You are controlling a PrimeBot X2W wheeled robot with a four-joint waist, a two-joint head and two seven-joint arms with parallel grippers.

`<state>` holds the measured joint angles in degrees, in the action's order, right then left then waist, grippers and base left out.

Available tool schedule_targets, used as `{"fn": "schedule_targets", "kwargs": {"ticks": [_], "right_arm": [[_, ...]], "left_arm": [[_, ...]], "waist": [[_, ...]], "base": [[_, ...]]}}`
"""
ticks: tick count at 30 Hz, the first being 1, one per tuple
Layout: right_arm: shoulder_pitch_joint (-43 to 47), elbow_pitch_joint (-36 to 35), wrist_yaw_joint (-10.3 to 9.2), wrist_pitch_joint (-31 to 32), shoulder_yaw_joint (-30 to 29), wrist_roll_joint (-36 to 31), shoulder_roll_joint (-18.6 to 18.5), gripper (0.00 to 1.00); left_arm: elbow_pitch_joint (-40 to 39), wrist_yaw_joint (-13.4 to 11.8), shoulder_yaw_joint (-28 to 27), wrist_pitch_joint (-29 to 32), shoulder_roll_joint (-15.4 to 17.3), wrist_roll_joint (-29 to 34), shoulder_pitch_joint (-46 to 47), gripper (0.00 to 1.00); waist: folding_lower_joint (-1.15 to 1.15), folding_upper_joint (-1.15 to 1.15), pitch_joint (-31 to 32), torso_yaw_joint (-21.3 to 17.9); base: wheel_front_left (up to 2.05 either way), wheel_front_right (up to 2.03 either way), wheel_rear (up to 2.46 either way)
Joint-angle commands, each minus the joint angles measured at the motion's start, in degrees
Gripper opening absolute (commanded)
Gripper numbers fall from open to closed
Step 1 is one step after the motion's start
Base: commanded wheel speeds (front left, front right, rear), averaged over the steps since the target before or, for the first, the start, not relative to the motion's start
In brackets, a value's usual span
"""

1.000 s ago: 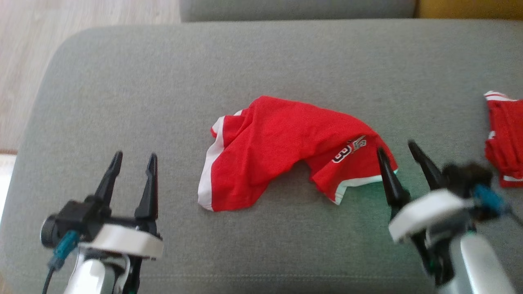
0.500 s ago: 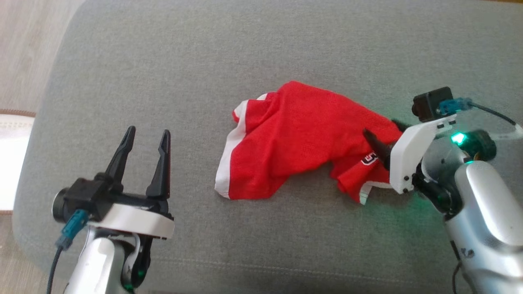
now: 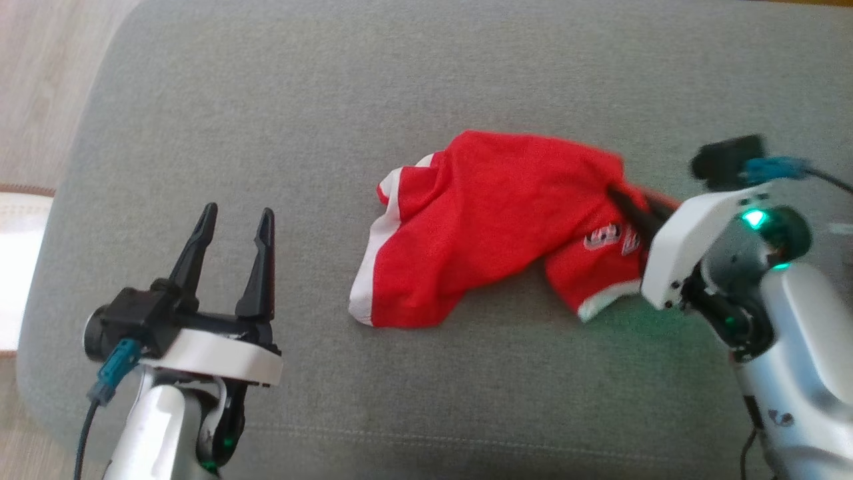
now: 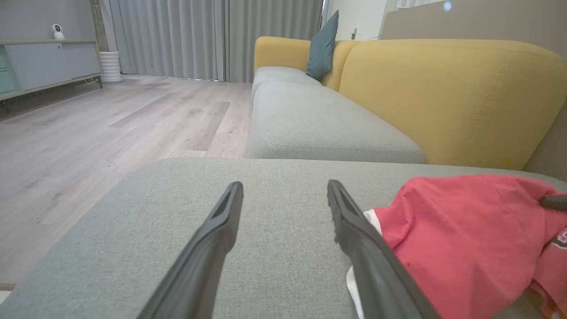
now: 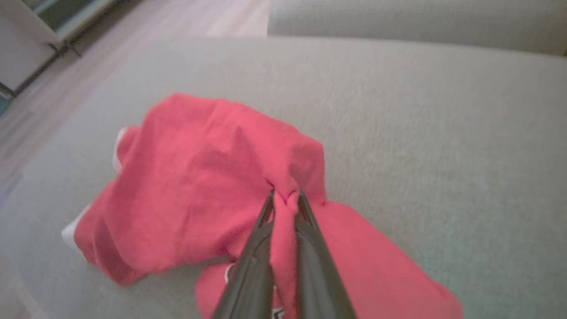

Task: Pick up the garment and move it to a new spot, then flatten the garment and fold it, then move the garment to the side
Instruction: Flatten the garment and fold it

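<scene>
A red garment [image 3: 486,220] with white trim and a printed number lies crumpled on the grey cushion [image 3: 426,87]. My right gripper [image 3: 633,207] is shut on a pinch of its right part, and the cloth bunches up between the fingers [image 5: 266,230] in the right wrist view, where the garment [image 5: 199,186] spreads away to the left. My left gripper [image 3: 233,230] stands open at the lower left, well left of the garment, with nothing between its fingers. The left wrist view has the garment [image 4: 465,230] to the right of the open left gripper [image 4: 283,195].
The cushion's rounded left edge [image 3: 66,200] drops to a wooden floor [image 3: 40,80]. Beyond it stand a yellow sofa back [image 4: 452,93] with a teal pillow [image 4: 322,46] and another grey seat [image 4: 319,128]. Bare cushion lies left of and in front of the garment.
My right gripper swung in over the garment's right part and shut on the cloth. The head camera shifted. The left gripper stayed open.
</scene>
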<state>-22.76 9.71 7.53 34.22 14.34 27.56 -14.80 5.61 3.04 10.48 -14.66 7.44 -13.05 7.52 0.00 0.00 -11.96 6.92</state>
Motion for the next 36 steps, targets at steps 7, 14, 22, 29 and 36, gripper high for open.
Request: {"fn": "schedule_targets", "kwargs": {"ticks": [7,14,22,29,36], "right_arm": [[4.87,-6.6,-0.04,-11.04,-5.19,-2.83,1.64,0.0],[20.36,-4.25,-0.04,-12.57,-11.21,-6.08,6.98,0.0],[30.37,-3.0,-0.04,-16.29,-14.2,-6.76,11.36,0.91],[28.5,-7.52,-0.04,-29.49,-12.3,-8.72,11.89,1.0],[23.82,-15.38,-0.04,-35.99,-10.62,-15.07,11.91,1.0]], "left_arm": [[-1.86,0.27,-2.49,-0.34,0.42,1.37,1.53,1.0],[-1.58,0.49,-2.35,-0.34,-0.08,1.84,0.64,1.0],[-1.19,0.63,-2.39,-0.34,0.1,2.27,-0.23,1.0],[-1.57,0.01,-2.74,-0.34,0.3,2.86,-1.09,1.0],[-1.83,-1.4,-3.13,-0.34,0.29,3.41,-2.31,1.0]], "waist": [[0.0,0.0,1.21,-1.53],[0.0,0.0,2.43,-1.93],[0.0,0.0,3.35,-2.33],[0.0,0.0,4.07,-2.89],[0.0,0.0,5.17,-3.17]], "base": [[0.0,0.0,0.0],[0.0,0.0,0.0],[0.0,0.0,0.0],[0.0,0.0,0.0],[0.0,0.0,0.0]]}}
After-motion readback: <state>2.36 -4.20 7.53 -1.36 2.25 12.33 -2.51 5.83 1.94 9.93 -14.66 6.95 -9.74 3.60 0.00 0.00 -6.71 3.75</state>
